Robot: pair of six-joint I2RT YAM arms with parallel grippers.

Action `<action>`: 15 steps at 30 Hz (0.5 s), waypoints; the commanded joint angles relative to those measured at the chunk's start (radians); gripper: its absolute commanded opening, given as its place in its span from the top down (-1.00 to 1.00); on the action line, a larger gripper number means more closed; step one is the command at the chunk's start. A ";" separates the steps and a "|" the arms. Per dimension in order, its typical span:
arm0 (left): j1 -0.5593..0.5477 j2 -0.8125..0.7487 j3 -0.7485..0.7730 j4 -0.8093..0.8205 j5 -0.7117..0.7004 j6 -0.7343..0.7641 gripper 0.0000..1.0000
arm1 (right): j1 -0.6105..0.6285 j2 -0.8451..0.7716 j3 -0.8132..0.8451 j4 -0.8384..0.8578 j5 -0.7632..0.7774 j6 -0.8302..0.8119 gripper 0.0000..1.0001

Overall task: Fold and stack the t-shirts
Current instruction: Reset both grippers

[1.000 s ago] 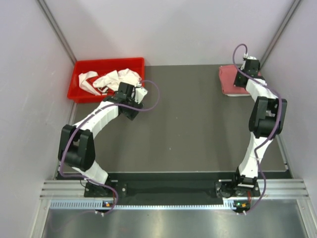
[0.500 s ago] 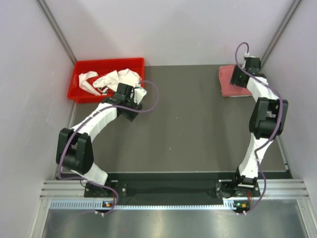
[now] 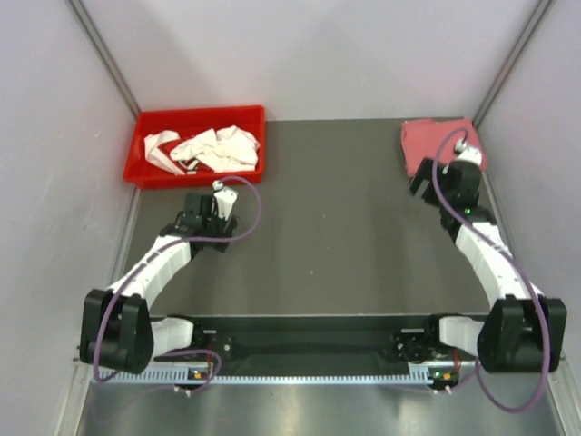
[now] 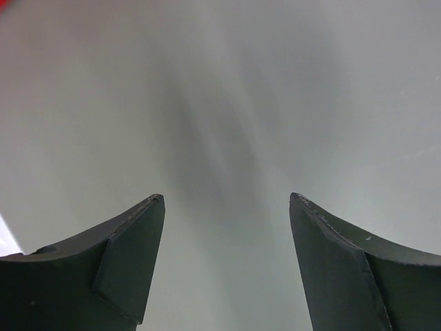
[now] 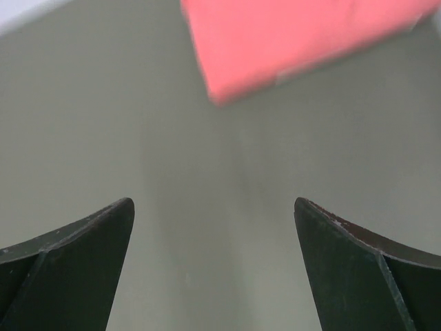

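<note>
A folded pink-red t-shirt (image 3: 438, 145) lies flat at the back right corner of the table; its near edge shows at the top of the right wrist view (image 5: 303, 41). My right gripper (image 3: 425, 179) (image 5: 213, 203) hangs just in front of it, open and empty, over bare table. Crumpled white t-shirts (image 3: 214, 147) lie in the red bin (image 3: 143, 138) at the back left. My left gripper (image 3: 201, 209) (image 4: 227, 200) is open with nothing between its fingers, a short way in front of the bin. Its view shows only blurred grey table.
The dark table mat (image 3: 336, 227) stretches between the two arms. Pale walls close in the left, right and back sides. A metal rail (image 3: 309, 350) with the arm bases runs along the near edge.
My right gripper opened, let go of the pink-red t-shirt and drew back toward the near side. My left arm pulled back from the bin's edge, and its jaws stand slightly wider.
</note>
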 commanded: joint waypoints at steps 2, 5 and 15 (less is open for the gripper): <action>0.011 -0.077 -0.089 0.147 -0.032 -0.091 -0.56 | 0.126 -0.145 -0.179 0.095 0.059 0.050 -0.99; 0.011 -0.085 -0.121 0.176 -0.064 -0.119 -0.56 | 0.178 -0.239 -0.282 0.117 0.065 0.062 -0.99; 0.013 -0.070 -0.134 0.181 -0.014 -0.129 -0.54 | 0.250 -0.398 -0.535 0.153 0.055 0.145 -1.00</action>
